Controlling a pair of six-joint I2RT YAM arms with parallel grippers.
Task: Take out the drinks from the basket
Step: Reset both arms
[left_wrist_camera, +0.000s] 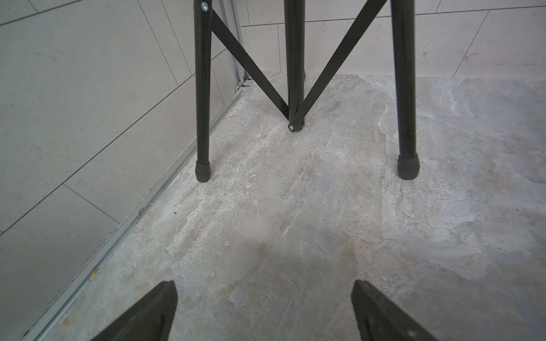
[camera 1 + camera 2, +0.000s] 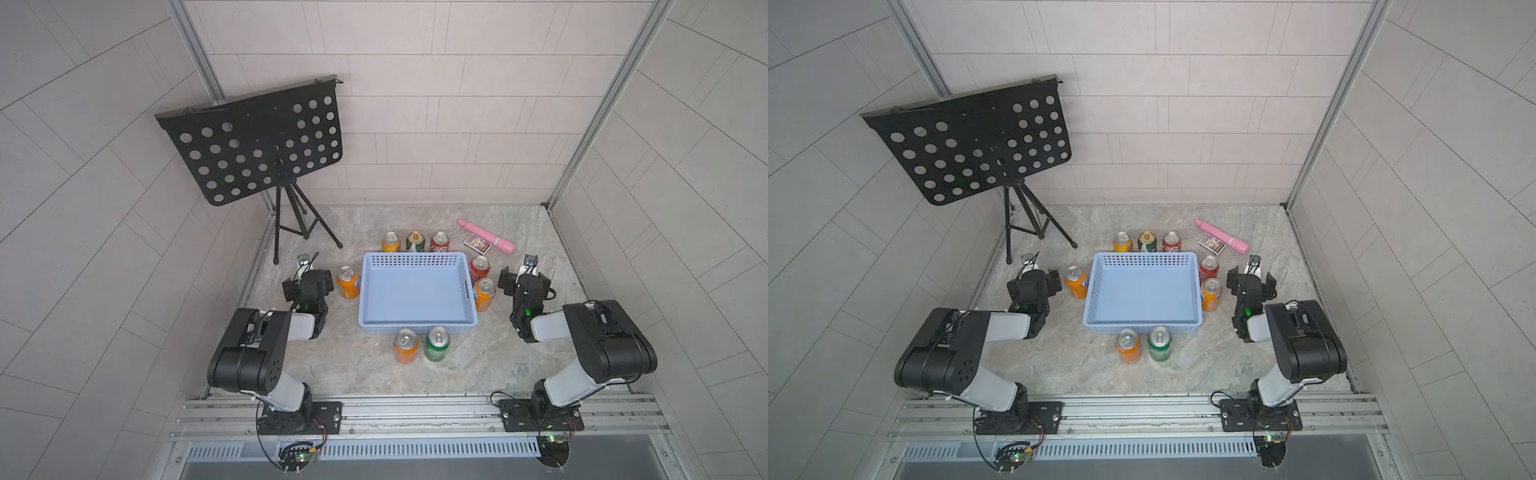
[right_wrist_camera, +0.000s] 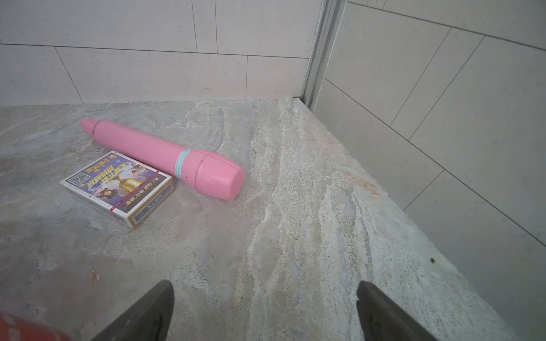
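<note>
Beyond the basket point(image 2: 417, 291), toward the table's point(image 2: 469, 370) far right corner, a pink tube point(image 2: 487, 242) lay just beside a card box point(image 2: 478, 243). A black music stand point(image 2: 253, 145) stood at far left. Eight cans stood upright on the table around the basket, all outside it: four orange cans point(image 2: 348, 282), two red cans point(image 2: 479, 268), one green can point(image 2: 437, 343) and one dark green-and-white can point(image 2: 415, 241). The left gripper point(image 1: 263, 285) faced the stand's legs and the right gripper point(image 3: 264, 284) faced the tube. Both had jaws spread wide, holding and touching nothing.

Black music stand point(image 2: 249, 120) far left; pink tube point(image 3: 161, 155) just beside card box point(image 3: 116, 189)
</note>
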